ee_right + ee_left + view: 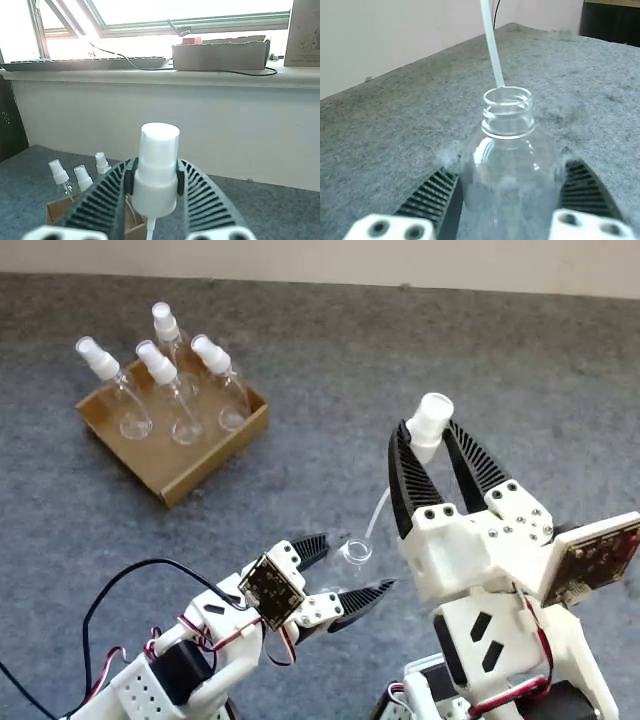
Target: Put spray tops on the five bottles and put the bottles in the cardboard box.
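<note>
We grip the open bottle (507, 165) in our left tool (357, 562). Our right tool (428, 432) clamps a spray top (156, 170), its tube (491, 45) at the bottle's rim.

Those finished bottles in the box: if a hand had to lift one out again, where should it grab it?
Probably at the neck, just under the white spray top, coming straight down from above. The four bottles stand packed close together in the cardboard box, and its walls fence in their bases, but the necks and tops stick out with free space around them.
</note>
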`<move>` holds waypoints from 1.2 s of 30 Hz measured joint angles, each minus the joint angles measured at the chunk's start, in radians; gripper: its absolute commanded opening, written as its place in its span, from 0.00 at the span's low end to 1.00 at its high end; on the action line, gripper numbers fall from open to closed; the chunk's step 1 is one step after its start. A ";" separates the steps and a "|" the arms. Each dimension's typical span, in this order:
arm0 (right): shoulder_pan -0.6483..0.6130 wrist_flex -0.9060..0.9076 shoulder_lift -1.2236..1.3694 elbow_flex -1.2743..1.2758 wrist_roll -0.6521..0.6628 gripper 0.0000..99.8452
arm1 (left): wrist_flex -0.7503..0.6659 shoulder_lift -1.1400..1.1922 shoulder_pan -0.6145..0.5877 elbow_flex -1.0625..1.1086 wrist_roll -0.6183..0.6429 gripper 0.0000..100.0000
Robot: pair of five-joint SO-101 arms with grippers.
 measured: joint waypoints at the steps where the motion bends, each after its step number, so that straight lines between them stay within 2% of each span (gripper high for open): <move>1: 0.000 0.000 0.000 0.000 0.000 0.02 | -0.002 0.000 0.000 0.000 0.000 0.18; 13: 0.002 0.002 0.000 -0.097 0.000 0.02 | -0.003 0.000 0.000 0.000 0.000 0.18; 17: 0.003 0.060 0.000 -0.098 0.000 0.02 | -0.005 0.000 0.000 0.000 0.000 0.18; 21: -0.051 0.081 0.000 -0.098 0.000 0.02 | -0.006 0.000 0.000 0.000 0.000 0.18; 32: -0.094 0.087 0.000 -0.002 0.000 0.02 | -0.006 0.000 0.000 0.000 0.000 0.18; 36: -0.092 0.087 0.000 0.083 0.000 0.02 | -0.061 0.000 0.000 0.000 0.000 0.18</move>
